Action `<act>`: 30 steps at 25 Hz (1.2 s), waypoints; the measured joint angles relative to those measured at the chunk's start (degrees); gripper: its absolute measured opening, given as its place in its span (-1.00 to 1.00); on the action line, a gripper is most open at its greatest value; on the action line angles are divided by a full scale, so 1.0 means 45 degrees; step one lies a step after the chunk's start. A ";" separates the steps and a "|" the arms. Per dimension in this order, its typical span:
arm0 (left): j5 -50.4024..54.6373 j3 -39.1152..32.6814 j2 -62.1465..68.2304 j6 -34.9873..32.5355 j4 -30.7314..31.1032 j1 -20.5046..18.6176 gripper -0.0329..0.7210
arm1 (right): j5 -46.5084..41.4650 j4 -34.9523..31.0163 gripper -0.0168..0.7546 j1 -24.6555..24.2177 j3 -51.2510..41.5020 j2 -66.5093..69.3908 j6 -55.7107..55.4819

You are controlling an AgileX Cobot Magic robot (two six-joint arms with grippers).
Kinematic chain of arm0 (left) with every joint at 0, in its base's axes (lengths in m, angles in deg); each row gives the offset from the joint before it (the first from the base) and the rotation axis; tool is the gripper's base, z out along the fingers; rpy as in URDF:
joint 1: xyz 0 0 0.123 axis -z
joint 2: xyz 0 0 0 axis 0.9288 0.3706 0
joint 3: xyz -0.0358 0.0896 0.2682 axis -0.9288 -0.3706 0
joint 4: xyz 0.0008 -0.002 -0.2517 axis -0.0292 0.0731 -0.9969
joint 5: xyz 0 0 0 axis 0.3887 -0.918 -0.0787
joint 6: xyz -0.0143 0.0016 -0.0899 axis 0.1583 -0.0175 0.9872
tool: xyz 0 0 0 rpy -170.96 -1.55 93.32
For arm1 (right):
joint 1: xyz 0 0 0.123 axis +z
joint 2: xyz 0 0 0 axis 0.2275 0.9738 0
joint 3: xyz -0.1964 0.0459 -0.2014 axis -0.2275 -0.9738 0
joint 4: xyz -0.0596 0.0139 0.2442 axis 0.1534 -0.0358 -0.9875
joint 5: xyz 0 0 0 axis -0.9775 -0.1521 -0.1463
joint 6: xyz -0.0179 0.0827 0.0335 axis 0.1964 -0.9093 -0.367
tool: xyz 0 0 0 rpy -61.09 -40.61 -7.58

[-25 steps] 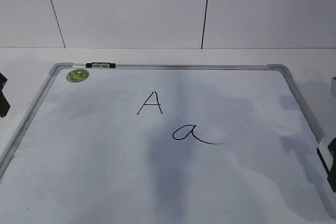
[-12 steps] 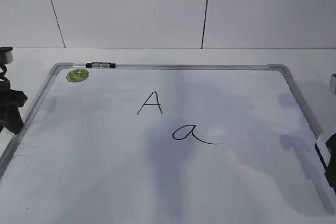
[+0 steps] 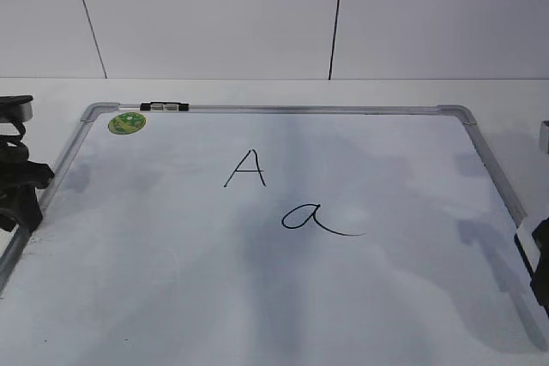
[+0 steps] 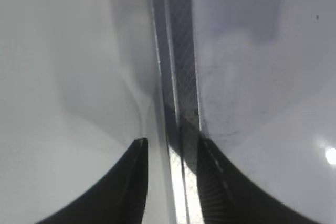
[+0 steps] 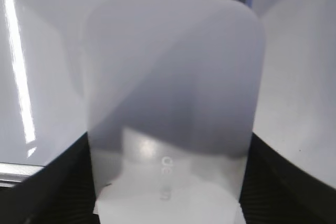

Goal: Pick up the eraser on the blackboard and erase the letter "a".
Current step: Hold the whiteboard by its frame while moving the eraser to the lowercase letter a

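The blackboard (image 3: 171,280) is a white dry-erase board with a grey frame lying flat on the table. The letter "a" (image 3: 302,216) is written in black near its middle. My right gripper (image 3: 539,267) hangs at the board's right edge, shut on the eraser (image 3: 526,250). In the right wrist view the white rounded eraser (image 5: 173,66) fills the space between the jaws of my right gripper (image 5: 168,142). My left gripper (image 3: 21,199) is at the board's left edge. In the left wrist view it (image 4: 170,142) is open, straddling the frame rail (image 4: 181,77) and holding nothing.
A capital "A" (image 3: 247,169) is written up and left of the "a". A green sticker (image 3: 127,123) sits in the far left corner. A small black-and-white clip (image 3: 165,107) sits on the far frame. A white wall stands behind the table.
My left gripper has come further into view from the left and down along the board's left frame. My right gripper with the eraser has hardly moved.
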 joint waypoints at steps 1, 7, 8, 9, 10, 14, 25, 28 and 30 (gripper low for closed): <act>0.0000 0.0028 0.0076 0.0000 0.0000 0.0000 -0.28 | 0.0000 0.0000 0.51 0.0000 0.0000 0.0000 0.0000; 0.0025 0.0087 0.0146 -0.0050 -0.0025 0.0000 -0.38 | 0.0024 0.0000 0.51 0.0000 0.0000 0.0000 0.0000; 0.0043 0.0087 0.0146 -0.0050 -0.0053 0.0000 -0.43 | 0.0048 0.0000 0.51 0.0000 0.0000 0.0000 0.0000; 0.0043 0.0087 0.0146 -0.0050 -0.0072 0.0000 -0.47 | 0.0048 0.0000 0.51 0.0000 0.0000 0.0000 0.0000; 0.0054 0.0087 0.0146 -0.0050 -0.0084 0.0000 -0.51 | 0.0048 0.0000 0.51 0.0000 0.0000 0.0000 0.0000; 0.0054 0.0115 0.0146 -0.0050 -0.0105 0.0000 -0.69 | 0.0048 0.0000 0.51 0.0000 0.0000 0.0000 0.0000; 0.0073 0.0135 0.0146 0.0150 -0.0143 0.0000 -0.83 | -0.0054 0.0000 0.51 0.0050 0.0517 0.0023 0.0178; 0.0073 0.0135 0.0146 0.0169 -0.0143 0.0000 -0.83 | -0.0252 0.0023 0.51 0.0440 0.1413 0.0442 0.0211; 0.0073 0.0135 0.0146 0.0169 -0.0143 -0.0004 -0.83 | -0.0324 0.0041 0.51 0.0914 0.2064 0.1035 0.0218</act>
